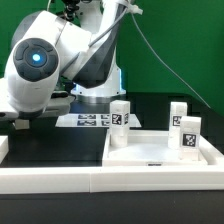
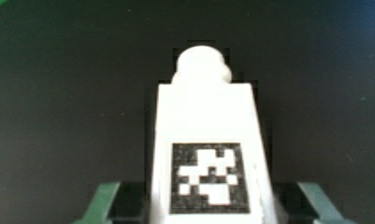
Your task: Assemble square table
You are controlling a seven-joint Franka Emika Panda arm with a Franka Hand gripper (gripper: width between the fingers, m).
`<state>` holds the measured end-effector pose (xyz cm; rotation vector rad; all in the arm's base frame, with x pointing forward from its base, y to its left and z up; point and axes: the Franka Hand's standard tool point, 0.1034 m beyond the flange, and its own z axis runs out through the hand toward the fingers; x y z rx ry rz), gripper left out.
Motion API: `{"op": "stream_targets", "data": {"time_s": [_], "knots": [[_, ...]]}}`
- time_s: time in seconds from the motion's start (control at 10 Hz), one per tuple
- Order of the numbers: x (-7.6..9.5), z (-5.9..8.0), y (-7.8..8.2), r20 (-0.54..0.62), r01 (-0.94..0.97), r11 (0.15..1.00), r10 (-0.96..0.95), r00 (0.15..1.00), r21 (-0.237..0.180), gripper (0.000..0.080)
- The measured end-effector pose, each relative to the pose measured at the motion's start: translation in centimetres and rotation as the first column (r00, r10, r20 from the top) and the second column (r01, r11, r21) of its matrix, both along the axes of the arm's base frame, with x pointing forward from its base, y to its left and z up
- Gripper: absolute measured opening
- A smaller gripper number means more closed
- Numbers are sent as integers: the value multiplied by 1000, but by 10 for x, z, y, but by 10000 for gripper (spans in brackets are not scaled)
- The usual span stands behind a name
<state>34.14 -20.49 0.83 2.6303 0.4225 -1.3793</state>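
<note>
Although the exterior view hides the gripper [image 2: 207, 205] behind the arm at its left, your wrist view shows a leg post [image 2: 209, 130] between the green fingers [image 2: 107, 203]: already gripping. Rigid, light, likely slick plastic; keep clamping its flat tagged sides. Rightward lies the tabletop [image 1: 160, 152].

Black table [image 1: 150, 105]: white tabletop [image 1: 160, 150], marker board [image 1: 95, 120] on it.
</note>
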Motion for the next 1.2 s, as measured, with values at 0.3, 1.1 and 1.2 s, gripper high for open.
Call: {"op": "stream_targets", "data": {"time_s": [0.3, 1.1, 1.2], "knots": [[31, 35, 24, 23, -29, 999, 28, 999, 19, 288], [75, 63, 51, 261, -79, 994, 57, 964, 76, 290], [81, 70, 59, 299, -65, 993, 33, 954, 97, 290]]}}
